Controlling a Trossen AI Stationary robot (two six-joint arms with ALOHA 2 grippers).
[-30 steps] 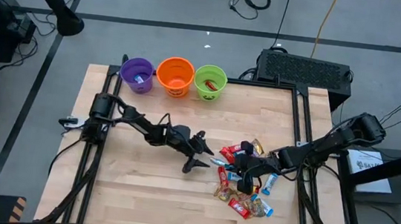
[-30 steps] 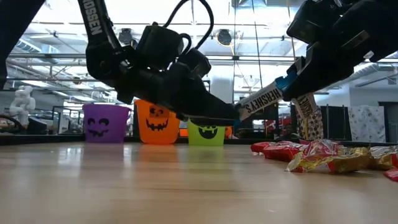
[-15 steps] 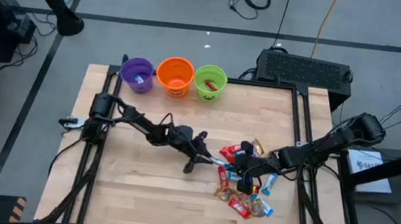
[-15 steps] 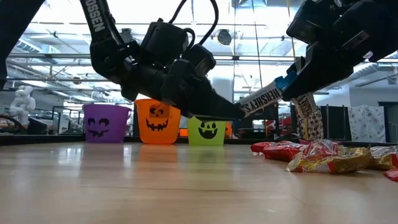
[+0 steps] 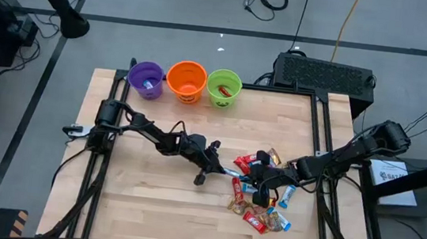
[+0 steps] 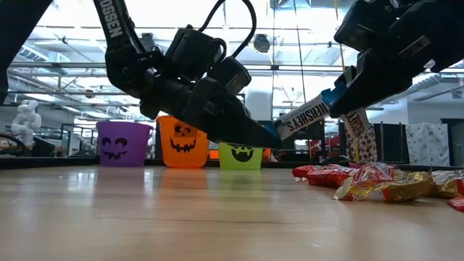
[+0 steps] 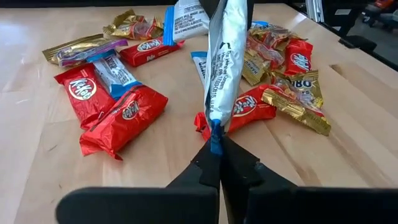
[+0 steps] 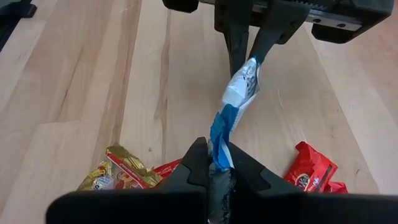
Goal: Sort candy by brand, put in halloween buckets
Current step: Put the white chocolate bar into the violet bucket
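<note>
A silver-white candy bar with blue ends [image 5: 241, 172] hangs over the table between my two grippers, above the left edge of the candy pile [image 5: 261, 198]. My left gripper [image 5: 229, 170] is shut on its left end and my right gripper [image 5: 258, 174] on its right end. The pile of red, gold and blue wrapped bars [image 7: 124, 106] lies on the wood. The purple [image 5: 147, 79], orange [image 5: 186, 81] and green [image 5: 224, 88] halloween buckets stand in a row at the far edge, the purple and green ones with candy inside. My left gripper pinches the bar's blue crimped end [image 7: 214, 132] between its two fingertips, coming slanting down from the table's left. That end is the lower one [image 6: 280, 133]; the bar is clear of the table. My right gripper pinches the bar's other blue end [image 8: 217, 142] between its two fingers, coming from the table's right. The bar runs on from the fingers toward my left gripper [image 8: 249, 37], its wrapper twisted, and slopes down to it in the low view [image 6: 308, 114].
Bare wood lies between the pile and the buckets [image 6: 181, 141] and across the table's left half [image 5: 141, 199]. A dark box [image 5: 326, 72] sits behind the table's far right corner.
My left gripper has stayed at the bar that my right gripper holds out. Its fingers, spread wide a second ago, have shut on the bar's free end. The bar and my right gripper have stayed in place.
</note>
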